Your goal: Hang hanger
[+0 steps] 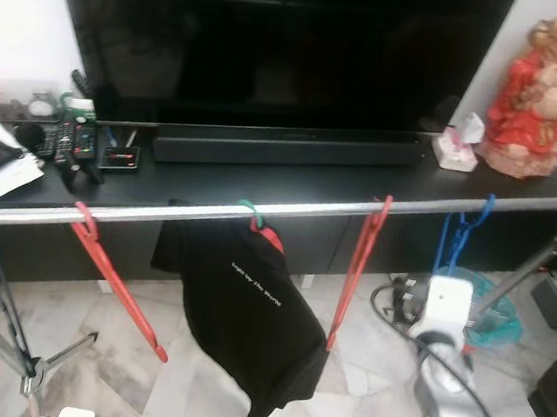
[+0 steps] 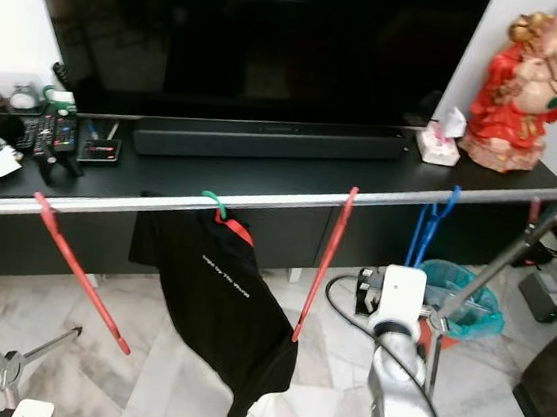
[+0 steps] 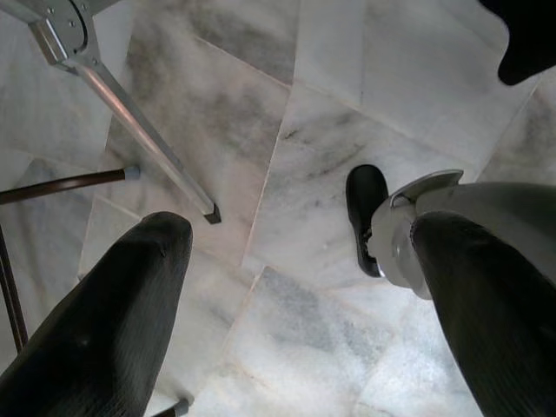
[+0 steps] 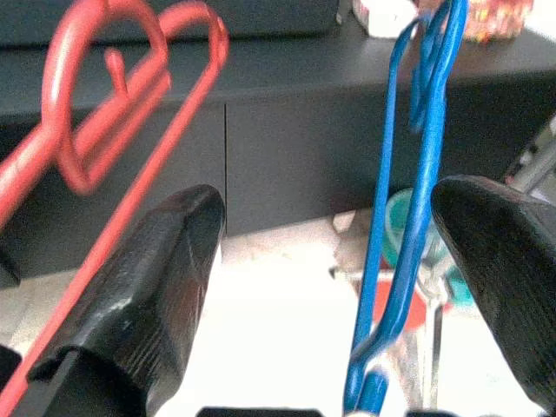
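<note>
A black TV bench is standing on a marble floor, with a silver rail running in front of it; a blue hanger is hanging on the rail toward its right end, beside red hangers and a black shirt; the right gripper is reaching up with fingers spread, the blue hanger lying between them; the left gripper is hanging low over the floor, fingers spread wide
</note>
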Tool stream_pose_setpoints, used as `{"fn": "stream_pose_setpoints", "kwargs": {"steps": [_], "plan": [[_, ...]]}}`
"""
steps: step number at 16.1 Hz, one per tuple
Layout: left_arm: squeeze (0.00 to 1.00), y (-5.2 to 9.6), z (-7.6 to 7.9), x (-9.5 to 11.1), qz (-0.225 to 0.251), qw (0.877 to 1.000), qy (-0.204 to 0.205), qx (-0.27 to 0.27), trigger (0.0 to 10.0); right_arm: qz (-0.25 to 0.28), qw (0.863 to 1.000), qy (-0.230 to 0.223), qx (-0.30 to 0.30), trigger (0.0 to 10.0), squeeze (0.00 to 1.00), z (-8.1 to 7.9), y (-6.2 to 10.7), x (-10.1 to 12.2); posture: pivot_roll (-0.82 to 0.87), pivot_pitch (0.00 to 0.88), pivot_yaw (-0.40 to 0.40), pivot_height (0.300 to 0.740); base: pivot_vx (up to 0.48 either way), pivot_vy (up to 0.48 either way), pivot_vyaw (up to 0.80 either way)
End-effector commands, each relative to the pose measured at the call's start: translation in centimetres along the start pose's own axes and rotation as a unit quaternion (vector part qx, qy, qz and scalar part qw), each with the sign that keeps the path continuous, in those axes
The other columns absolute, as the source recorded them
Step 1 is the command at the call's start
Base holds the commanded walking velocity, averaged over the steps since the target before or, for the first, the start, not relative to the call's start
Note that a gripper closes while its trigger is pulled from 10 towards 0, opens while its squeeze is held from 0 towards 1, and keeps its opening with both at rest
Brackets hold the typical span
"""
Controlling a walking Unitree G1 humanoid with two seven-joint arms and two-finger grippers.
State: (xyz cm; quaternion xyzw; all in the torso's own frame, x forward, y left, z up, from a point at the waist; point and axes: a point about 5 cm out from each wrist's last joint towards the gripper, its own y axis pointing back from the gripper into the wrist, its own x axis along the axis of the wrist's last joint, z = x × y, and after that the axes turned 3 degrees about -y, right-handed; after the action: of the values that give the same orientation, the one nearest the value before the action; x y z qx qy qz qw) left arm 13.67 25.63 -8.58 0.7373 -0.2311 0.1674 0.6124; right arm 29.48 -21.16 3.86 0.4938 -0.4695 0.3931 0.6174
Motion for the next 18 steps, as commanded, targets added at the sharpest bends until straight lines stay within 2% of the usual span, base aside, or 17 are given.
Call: {"fn": "stream_pose_setpoints", "kwargs": {"steps": [1, 5, 8, 11, 13, 16, 18], "plan": [[0.0, 0.1, 0.0, -0.4, -0.009, 1.0, -0.01, -0.003, 10.0, -0.017, 1.0, 0.001, -0.011, 10.0, 1.0, -0.1, 0.1, -0.8, 0.03, 0.0, -0.042, 0.74, 0.0, 0.0, 0.0], [0.0, 0.1, 0.0, -0.4, -0.009, 1.0, -0.008, -0.001, 10.0, -0.063, 0.998, 0.003, -0.004, 10.0, 1.0, -0.6, 0.5, -2.8, 0.04, 0.0, -0.042, 0.74, 0.0, 0.0, 0.0], [0.0, 0.1, 0.0, -0.4, -0.011, 1.0, -0.009, -0.002, 10.0, -0.062, 0.998, 0.0, 0.001, 10.0, 1.0, -0.7, 0.6, -3.0, 0.03, 0.0, -0.038, 0.74, 0.0, 0.0, 0.0], [0.0, 0.1, 0.0, -0.4, -0.008, 1.0, -0.007, -0.004, 10.0, 0.011, 1.0, 0.001, 0.003, 10.0, 1.0, -0.6, 0.4, -1.0, 0.03, 0.0, -0.04, 0.74, 0.0, 0.0, 0.0], [0.0, 0.1, 0.0, -0.4, -0.007, 1.0, -0.006, -0.005, 10.0, 0.037, 0.999, 0.002, 0.003, 10.0, 1.0, -0.7, 0.4, -0.3, 0.03, 0.0, -0.041, 0.74, 0.0, 0.0, 0.0], [0.0, 0.1, 0.1, -0.4, -0.007, 1.0, -0.004, -0.005, 10.0, 0.057, 0.998, 0.004, 0.013, 10.0, 1.0, -1.0, 0.8, -0.2, 0.03, 0.0, -0.044, 0.74, 0.0, 0.0, 0.0], [0.0, 0.1, 0.1, -0.3, -0.006, 1.0, -0.002, -0.006, 10.0, 0.037, 0.999, 0.016, 0.018, 10.0, 1.0, -1.0, 1.2, -1.1, 0.02, 0.0, -0.046, 0.74, 0.0, 0.0, 0.0]]}}
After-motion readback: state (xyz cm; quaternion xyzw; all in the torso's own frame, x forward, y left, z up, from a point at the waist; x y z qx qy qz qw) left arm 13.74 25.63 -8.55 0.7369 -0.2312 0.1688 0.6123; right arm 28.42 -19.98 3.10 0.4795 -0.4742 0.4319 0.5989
